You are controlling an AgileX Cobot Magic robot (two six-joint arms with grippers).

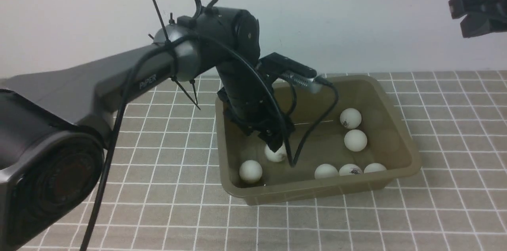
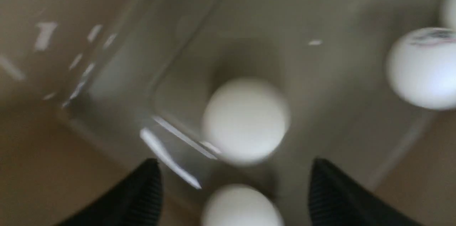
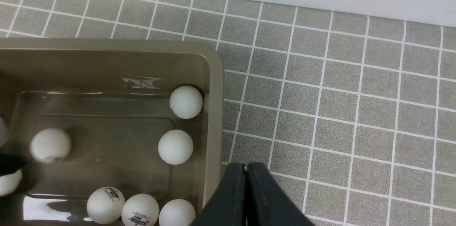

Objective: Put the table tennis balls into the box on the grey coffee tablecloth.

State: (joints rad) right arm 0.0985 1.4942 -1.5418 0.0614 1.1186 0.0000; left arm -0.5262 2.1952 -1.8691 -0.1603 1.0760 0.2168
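The left arm (image 1: 119, 80) reaches in from the near left over the grey coffee tablecloth (image 1: 158, 164), which covers the desk, and bends its wrist down into the left half of the box (image 1: 317, 196). The box sits on the cloth at mid-scene. The left gripper (image 1: 273, 140) hangs low inside the box with its jaws spread wide, released and grasping nothing. In the blurred left wrist view its dark fingers (image 2: 142, 197) stand well apart on either side of a loose ball. A black cable (image 1: 317, 124) loops from the wrist down to the box floor. All seven table tennis balls (image 1: 355, 140) lie in the box. The corner ball (image 1: 250, 171) rests at the near-left corner, and a second ball (image 1: 276, 153) sits just under the left gripper's tips, partly hidden by them. Further right, a row of three (image 1: 350, 169) lines the near wall — the middle one shows a dark logo — and a pair (image 1: 350, 118) lies close to the right wall, one behind the other. At the far right the right gripper (image 1: 461, 15) hangs high before the white wall (image 1: 356, 25), away from the box. The right wrist view shows its fingers (image 3: 233, 197) clenched together on nothing, above the cloth just beside the box's right rim.
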